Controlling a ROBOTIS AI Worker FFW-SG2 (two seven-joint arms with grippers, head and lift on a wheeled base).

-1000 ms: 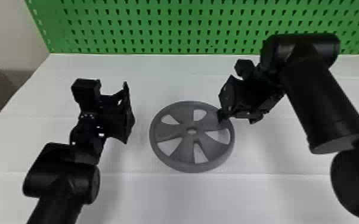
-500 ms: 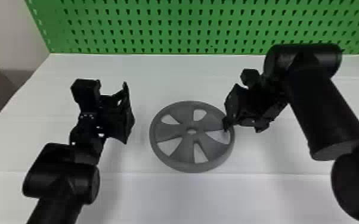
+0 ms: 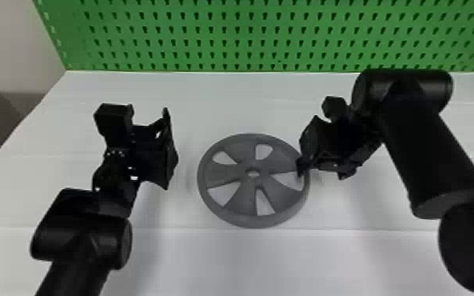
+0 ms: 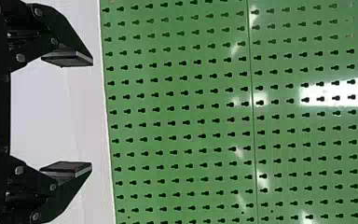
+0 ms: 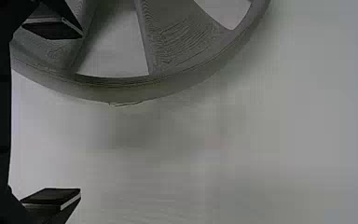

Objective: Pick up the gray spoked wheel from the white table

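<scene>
The gray spoked wheel [image 3: 240,212] lies flat on the white table [image 3: 295,259]. My right gripper [image 3: 319,173] is open at the wheel's right rim, one finger over the rim and the other outside it. In the right wrist view the wheel [image 5: 182,46] passes by one finger of the open right gripper [image 5: 81,114], with bare table between the fingers. Left of the wheel, my left gripper [image 3: 169,149] is parked above the table, apart from the wheel. Seen from its own wrist, the left gripper [image 4: 92,112] is open and holds nothing.
A green perforated board [image 3: 248,35] stands along the table's back edge. At the far left, beyond the table's slanting side edge, a brown floor [image 3: 0,122] shows beside a pale wall [image 3: 15,39].
The right gripper has shifted slightly rightward and toward the front along the wheel's right rim, with its forearm. The left arm and the wheel have stayed put.
</scene>
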